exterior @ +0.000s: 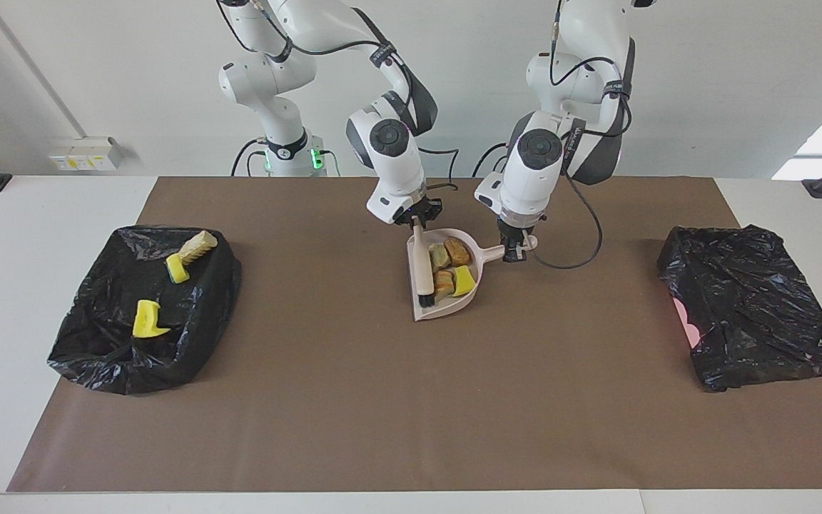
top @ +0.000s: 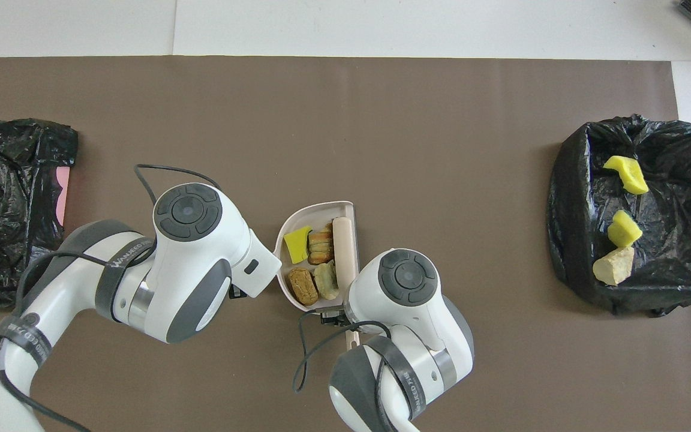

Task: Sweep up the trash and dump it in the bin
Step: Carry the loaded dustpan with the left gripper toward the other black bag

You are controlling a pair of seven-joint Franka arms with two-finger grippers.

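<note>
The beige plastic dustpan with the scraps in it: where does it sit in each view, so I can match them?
Facing view: the beige plastic dustpan lies mid-table, just below the two grippers.
Overhead view: the dustpan lies at centre, between the two arms' wrists.
Shared landmark: the open black-bagged bin holding three scraps, at the right arm's end of the table.

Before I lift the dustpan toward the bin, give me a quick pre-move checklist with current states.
1. Left gripper shut on the dustpan handle: ok.
2. Right gripper holding the brush, whose bristles rest at the pan's open edge: ok.
3. Four scraps inside the pan: ok.
4. No loose scraps on the mat: ok.
5. Open bin at the right arm's end of the table, already holding three scraps: ok.
6. Pan level enough for lifting: cannot tell.
</note>
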